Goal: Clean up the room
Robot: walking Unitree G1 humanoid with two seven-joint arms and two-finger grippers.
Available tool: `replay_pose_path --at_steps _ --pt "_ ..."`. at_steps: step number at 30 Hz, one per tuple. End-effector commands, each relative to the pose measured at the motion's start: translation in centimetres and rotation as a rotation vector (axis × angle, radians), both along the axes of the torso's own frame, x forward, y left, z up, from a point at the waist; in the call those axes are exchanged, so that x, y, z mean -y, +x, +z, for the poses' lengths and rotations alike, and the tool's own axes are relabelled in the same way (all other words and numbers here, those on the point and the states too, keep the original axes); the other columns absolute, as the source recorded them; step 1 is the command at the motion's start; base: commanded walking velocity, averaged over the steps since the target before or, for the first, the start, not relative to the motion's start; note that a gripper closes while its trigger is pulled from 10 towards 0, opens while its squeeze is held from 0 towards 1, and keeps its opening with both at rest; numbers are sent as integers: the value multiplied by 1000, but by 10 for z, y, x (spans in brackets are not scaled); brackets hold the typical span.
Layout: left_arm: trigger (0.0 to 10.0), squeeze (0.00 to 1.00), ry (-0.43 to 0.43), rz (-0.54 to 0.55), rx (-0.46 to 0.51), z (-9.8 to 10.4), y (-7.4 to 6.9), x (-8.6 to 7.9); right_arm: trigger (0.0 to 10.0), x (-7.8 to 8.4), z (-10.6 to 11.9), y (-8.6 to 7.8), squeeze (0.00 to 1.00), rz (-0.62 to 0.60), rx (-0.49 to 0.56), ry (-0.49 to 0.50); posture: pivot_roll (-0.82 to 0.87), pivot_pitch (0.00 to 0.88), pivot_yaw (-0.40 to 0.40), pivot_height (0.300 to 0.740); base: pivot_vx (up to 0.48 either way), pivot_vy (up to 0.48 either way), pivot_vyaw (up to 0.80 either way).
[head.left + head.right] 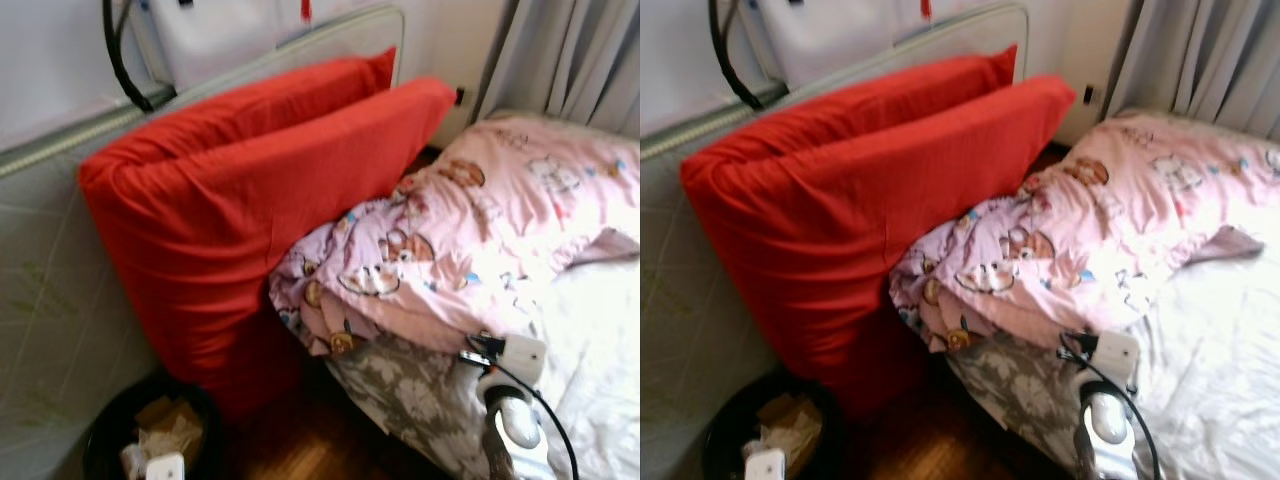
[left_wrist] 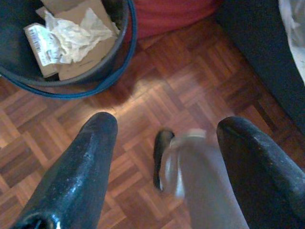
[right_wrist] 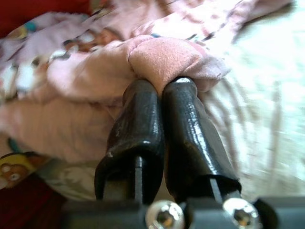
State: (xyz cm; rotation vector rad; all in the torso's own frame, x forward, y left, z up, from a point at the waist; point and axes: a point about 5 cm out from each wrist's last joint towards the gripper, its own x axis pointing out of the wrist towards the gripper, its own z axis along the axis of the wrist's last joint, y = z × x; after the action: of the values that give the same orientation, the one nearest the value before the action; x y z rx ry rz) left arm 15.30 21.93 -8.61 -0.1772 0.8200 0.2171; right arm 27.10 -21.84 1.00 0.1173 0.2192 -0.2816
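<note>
Red fabric covers two large cushions [image 1: 250, 200] that stand on edge in the left half of the left eye view, leaning against a pale quilted mattress [image 1: 45, 280] at the left edge. One pink cartoon-print blanket [image 1: 470, 230] lies bunched across the centre and right of the frame on one bed [image 1: 600, 340] with a white sheet, its grey flowered side hanging low at centre. At the lower left, one black bin [image 1: 110, 430] stands on the wood floor [image 1: 310, 440] and holds crumpled paper and cardboard scraps. The silver right arm [image 1: 510, 400] rises at the lower right with a black cable looped beside it. Grey curtains [image 1: 570, 60] hang at the upper right.

The right eye view repeats the same scene, shifted slightly.

In the left wrist view, the left gripper [image 2: 164, 157] hangs over the parquet, its two black jaws spread wide and grasping nothing. The bin sits at the upper left of the frame, with one white crumpled paper, one printed label and brown cardboard inside.

In the right wrist view, the right gripper [image 3: 159, 90] has its jaws clenched together at centre frame, their tips pinching a rounded fold of the pink blanket above the white sheet.
</note>
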Motion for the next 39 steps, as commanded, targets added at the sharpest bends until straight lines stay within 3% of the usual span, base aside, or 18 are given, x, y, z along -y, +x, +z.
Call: replay_pose_path --at_steps 1,15,27,32,39 --pt "10000 0 17 -3 -24 -2 -6 -5 10000 -5 0 1 0 6 5 11 -66 33 8 740 -270 0 0" --pt "10000 0 22 -19 -26 -1 -6 -6 10000 -3 -1 -1 0 -13 0 4 -63 59 6 740 -269 0 0" --pt "10000 0 26 -37 -34 -1 -6 -6 10000 5 5 -3 0 -89 43 -39 -64 67 7 740 0 0 0" --pt "10000 0 25 -54 -38 -1 -5 -6 10000 17 -5 -12 0 -187 -33 -14 -64 68 7 740 0 0 0" --pt "10000 0 30 -87 -43 -1 -5 -6 10000 18 -37 -31 0 -247 -262 102 -63 70 6 740 0 0 0"
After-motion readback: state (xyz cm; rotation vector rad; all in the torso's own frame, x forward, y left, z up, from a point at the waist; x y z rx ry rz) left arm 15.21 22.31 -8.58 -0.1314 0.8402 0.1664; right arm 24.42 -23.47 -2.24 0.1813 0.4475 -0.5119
